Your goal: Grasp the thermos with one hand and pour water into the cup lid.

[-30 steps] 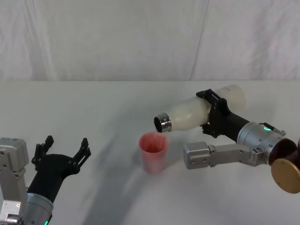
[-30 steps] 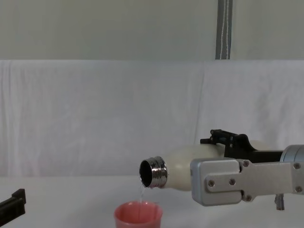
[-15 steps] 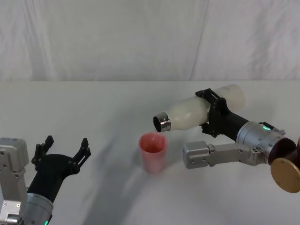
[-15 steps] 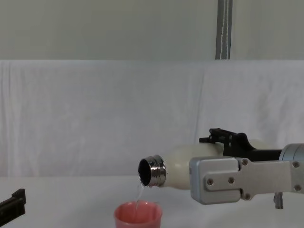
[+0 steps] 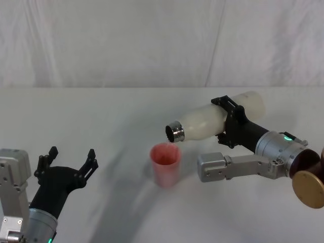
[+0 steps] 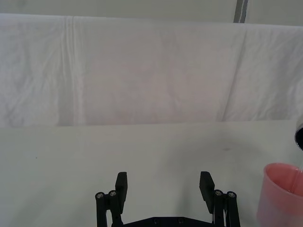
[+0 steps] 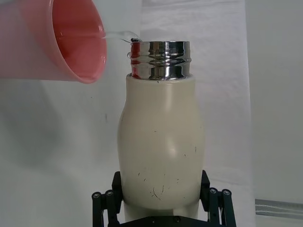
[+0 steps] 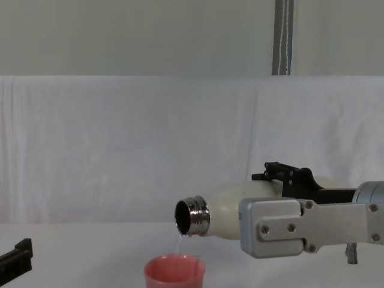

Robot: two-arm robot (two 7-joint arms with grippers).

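Two grippers share the scene. The right gripper (image 5: pixel 230 123), out over the right of the white tabletop (image 5: pixel 116 116), has its black fingers (image 7: pixel 215 208) clamped on the lower body of the thermos (image 5: pixel 217 120), which lies tipped almost flat with its steel neck pointing left, just above the rim of the cup lid (image 5: pixel 165 164). A thin stream of water (image 8: pixel 179 243) falls from the mouth into the pink cup lid; whether it holds much is hard to judge. The left gripper (image 5: pixel 68 163) rests near the tabletop's left front, fingers (image 6: pixel 121 185) spread wide, holding nothing, well apart from the cup lid.
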